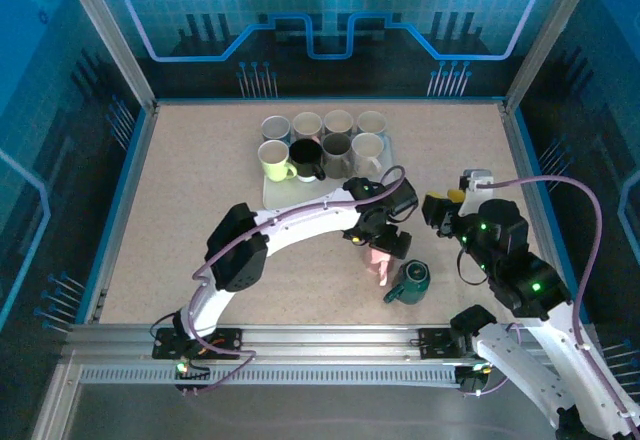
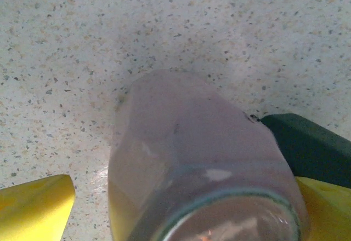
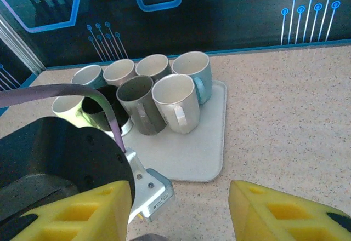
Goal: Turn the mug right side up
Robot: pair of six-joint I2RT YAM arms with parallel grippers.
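**Item:** pink mug (image 1: 378, 264). It is found right of centre on the tabletop (image 1: 200, 190), standing, just beside a dark green mug (image 1: 410, 282). Whether its rim or its base faces upward cannot be told.

**Left tool** (image 1: 381, 246): spread around the pink mug. In the left wrist view one yellow finger (image 2: 34, 204) is seen apart from the mug's wall and the other close against it. Nothing is pinched.

**Right tool** (image 3: 181, 211): spread, with nothing between its fingers.

**Step judged in hand:** taking hold of the pink mug for turning.

**Handling note:**
- The fingers are best closed squarely across the wall.
- The glaze is likely slippery, so a firm pinch is advised before any lift.
- The green mug is to be avoided during the swing.
- The pink mug is to be set rim-up on bare tabletop.

**Surface:** pale, speckled, flat. A grey tray (image 1: 275, 192) with a group of mugs (image 1: 337, 152) is placed toward the back.

**Room:** an enclosure of blue-lit panels printed with circuit lines, framed by metal posts.
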